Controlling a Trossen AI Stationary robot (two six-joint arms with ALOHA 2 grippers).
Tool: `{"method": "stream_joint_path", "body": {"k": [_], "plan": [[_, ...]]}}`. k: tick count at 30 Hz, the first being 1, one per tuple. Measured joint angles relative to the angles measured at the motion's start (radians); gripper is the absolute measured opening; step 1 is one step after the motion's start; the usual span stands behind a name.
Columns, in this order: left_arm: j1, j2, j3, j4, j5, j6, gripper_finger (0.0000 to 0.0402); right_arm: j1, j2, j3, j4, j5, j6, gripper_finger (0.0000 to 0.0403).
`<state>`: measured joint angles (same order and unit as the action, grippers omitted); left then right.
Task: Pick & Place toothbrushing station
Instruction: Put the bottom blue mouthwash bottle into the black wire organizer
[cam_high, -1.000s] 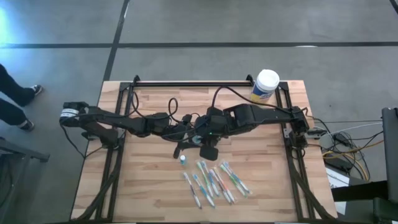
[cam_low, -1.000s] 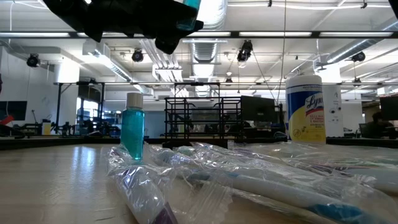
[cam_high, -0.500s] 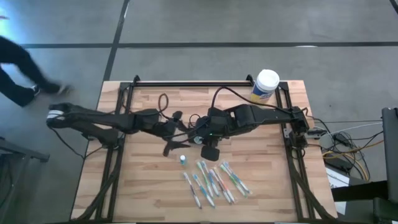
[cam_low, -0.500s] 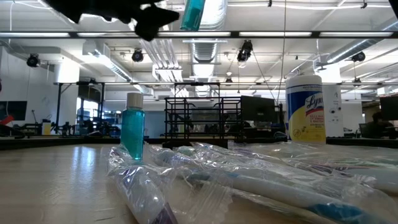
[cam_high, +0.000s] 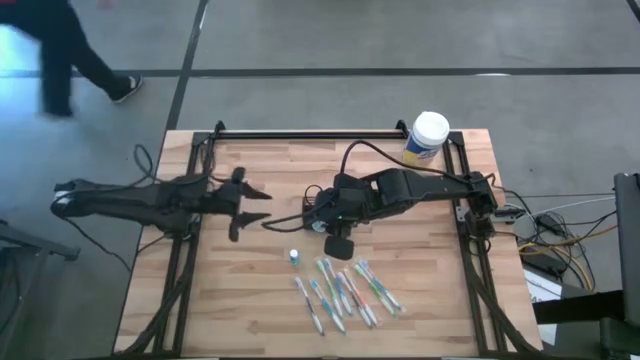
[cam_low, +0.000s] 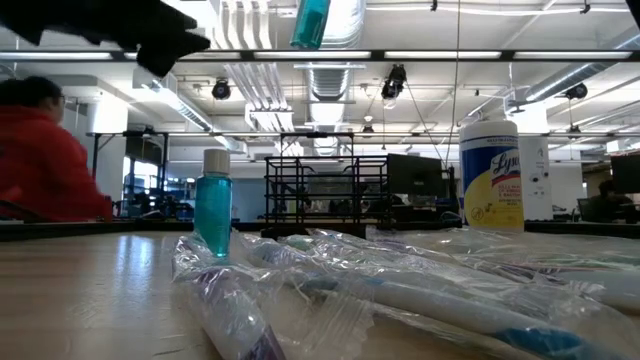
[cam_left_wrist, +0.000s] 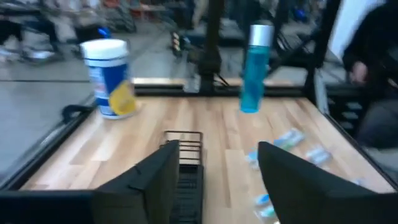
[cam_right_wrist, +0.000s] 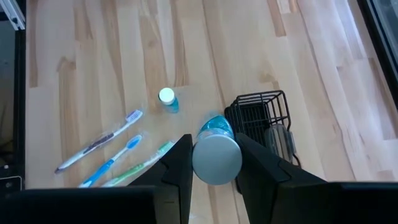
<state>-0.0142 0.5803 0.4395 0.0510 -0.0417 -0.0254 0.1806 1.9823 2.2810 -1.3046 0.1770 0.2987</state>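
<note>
- Canister (cam_low: 491, 175), white-lidded, at counter's (cam_high: 250, 310) far right corner; label reads "Ly…", rest cut off.
- Toothbrushing station (cam_right_wrist: 258, 118) on counter beneath right gripper (cam_right_wrist: 214, 165); long axis undetermined.
- Right gripper's jaws pinching a teal bottle (cam_right_wrist: 216, 149) with silver cap, held above counter centre.
- Left gripper (cam_high: 255, 207) over left side, jaws spread, nothing held.
- Second teal bottle (cam_low: 213, 203) upright beside wrapped toothbrushes (cam_high: 345, 292).

High view: overhead, straight down, whole table (cam_high: 250, 290) in frame.
Low view: tabletop height, level across, very near wrapped toothbrushes (cam_low: 400, 290).
Left wrist view: low along the table toward canister (cam_left_wrist: 111, 78).
Right wrist view: downward, close above holder (cam_right_wrist: 258, 118).
Shared by all: upright blue bottle (cam_low: 213, 212).
</note>
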Motion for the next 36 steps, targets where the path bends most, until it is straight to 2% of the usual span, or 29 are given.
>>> {"method": "stream_joint_path", "body": {"k": [3,8,9,19,25,36], "plan": [[-0.001,-0.096,-0.105,0.060,0.001,-0.019,0.0153,0.002,0.000,0.000,0.000,-0.001,-0.008,0.0089],[-0.001,-0.218,-0.233,0.110,0.009,-0.064,0.0030,0.003,0.000,0.000,0.000,-0.003,-0.019,0.0089],[-0.001,-0.239,-0.250,0.111,0.011,-0.065,0.0016,0.003,0.000,0.000,0.000,-0.003,-0.022,0.0089],[-0.001,-0.366,-0.358,0.119,0.009,-0.012,0.0004,0.005,-0.001,0.000,0.001,-0.003,-0.045,0.0089],[-0.001,-0.425,-0.430,0.110,-0.073,0.032,0.0002,0.005,-0.001,0.000,0.001,-0.025,-0.081,0.0092],[-0.001,-0.448,-0.431,0.067,-0.082,0.020,0.0009,-0.031,-0.001,0.000,-0.009,-0.030,-0.133,0.0091]]}}
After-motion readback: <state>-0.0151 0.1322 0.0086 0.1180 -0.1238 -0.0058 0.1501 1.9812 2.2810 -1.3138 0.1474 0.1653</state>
